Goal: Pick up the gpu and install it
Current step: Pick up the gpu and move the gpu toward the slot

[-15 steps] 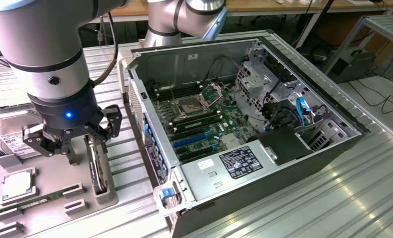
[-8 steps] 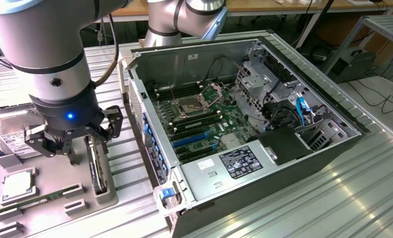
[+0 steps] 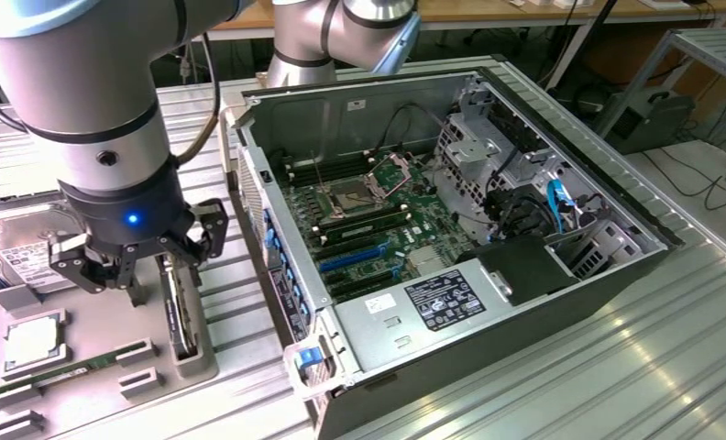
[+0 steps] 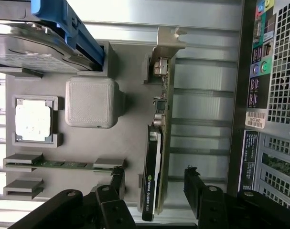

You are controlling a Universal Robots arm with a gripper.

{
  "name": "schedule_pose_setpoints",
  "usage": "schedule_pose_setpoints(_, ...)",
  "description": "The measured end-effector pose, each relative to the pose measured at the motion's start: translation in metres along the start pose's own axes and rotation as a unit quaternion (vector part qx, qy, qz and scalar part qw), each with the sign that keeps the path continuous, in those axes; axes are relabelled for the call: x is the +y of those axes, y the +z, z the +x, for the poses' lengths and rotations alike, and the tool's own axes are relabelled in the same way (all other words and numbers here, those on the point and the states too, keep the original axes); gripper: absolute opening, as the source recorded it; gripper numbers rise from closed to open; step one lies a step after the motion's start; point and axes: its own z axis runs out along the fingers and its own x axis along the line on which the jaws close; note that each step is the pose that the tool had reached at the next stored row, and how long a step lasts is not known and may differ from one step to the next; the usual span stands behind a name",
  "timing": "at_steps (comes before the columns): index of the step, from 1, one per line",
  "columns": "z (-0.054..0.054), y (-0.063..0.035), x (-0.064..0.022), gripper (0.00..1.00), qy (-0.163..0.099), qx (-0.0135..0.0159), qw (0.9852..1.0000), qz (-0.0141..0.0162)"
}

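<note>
Now I have the pincer [image 4: 155,190] spread wide, one finger on either side of the graphics card [image 4: 153,160], which stands on edge in the grey tray [image 4: 130,143], untouched.

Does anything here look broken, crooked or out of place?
Nothing stands out. The green-and-black graphics card stands straight on its edge in its slot of the grey plastic tray, with the open claw poised over it.
</note>
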Motion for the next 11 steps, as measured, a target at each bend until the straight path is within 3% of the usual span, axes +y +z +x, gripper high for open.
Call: schedule_pose_setpoints(11,-0.0001,0.0061,0.0001,0.62,0.003,0.0001,1.0000,0.0001)
